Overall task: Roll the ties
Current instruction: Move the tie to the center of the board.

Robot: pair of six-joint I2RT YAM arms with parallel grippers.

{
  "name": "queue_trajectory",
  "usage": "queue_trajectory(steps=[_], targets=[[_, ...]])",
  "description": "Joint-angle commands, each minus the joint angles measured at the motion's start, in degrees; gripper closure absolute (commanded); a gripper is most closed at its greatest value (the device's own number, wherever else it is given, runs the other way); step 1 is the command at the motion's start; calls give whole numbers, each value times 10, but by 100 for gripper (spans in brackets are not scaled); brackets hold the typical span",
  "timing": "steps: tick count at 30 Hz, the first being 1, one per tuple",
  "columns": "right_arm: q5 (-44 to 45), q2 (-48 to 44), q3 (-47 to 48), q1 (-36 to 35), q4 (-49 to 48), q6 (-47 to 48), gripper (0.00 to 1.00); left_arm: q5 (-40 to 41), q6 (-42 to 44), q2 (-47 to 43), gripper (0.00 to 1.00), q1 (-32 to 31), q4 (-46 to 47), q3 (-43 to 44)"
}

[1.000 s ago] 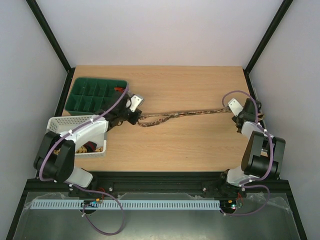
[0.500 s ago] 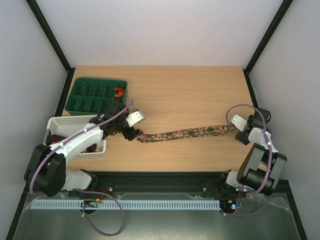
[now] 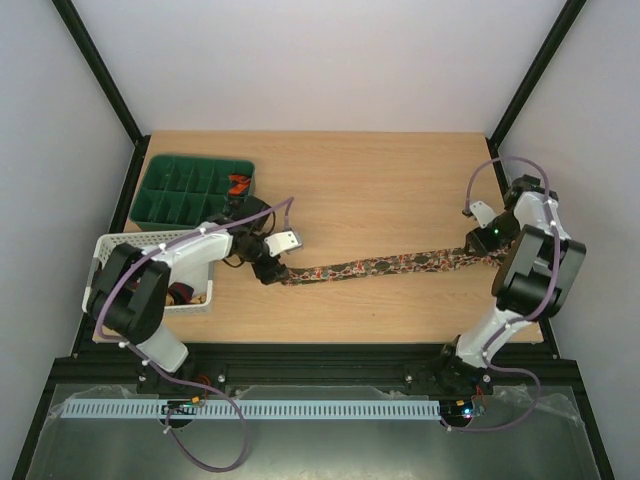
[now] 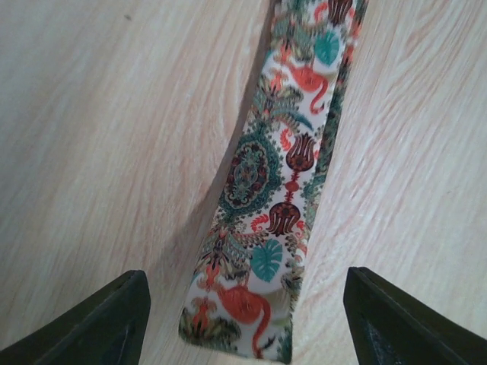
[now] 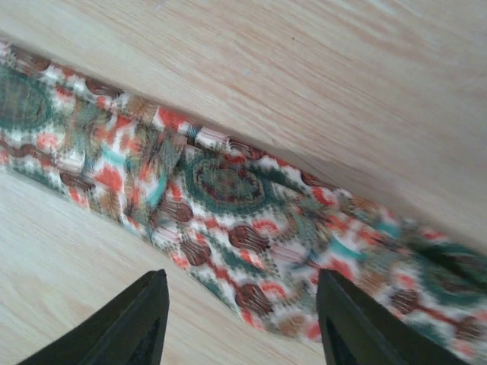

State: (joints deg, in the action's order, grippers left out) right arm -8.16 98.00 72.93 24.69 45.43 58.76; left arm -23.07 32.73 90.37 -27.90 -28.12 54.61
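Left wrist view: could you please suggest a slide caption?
Open left tool straddling the end of a floral tie lying flat on the wooden table.

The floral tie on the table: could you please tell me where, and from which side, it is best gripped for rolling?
The floral tie lies flat and stretched out, its end between the open jaws of the left claw. So probably grip that end from above, straddling its width.
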Motion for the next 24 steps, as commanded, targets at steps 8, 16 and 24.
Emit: queue_trajectory(steps=[8,16,24], targets=[[70,135,16,-13,19,-216,57,97,13,80,31,-27,5,32],[144,164,-3,42,-8,-219,61,122,20,113,37,-51,46,30],[207,174,6,108,-33,-179,61,87,-9,146,37,-123,57,70]])
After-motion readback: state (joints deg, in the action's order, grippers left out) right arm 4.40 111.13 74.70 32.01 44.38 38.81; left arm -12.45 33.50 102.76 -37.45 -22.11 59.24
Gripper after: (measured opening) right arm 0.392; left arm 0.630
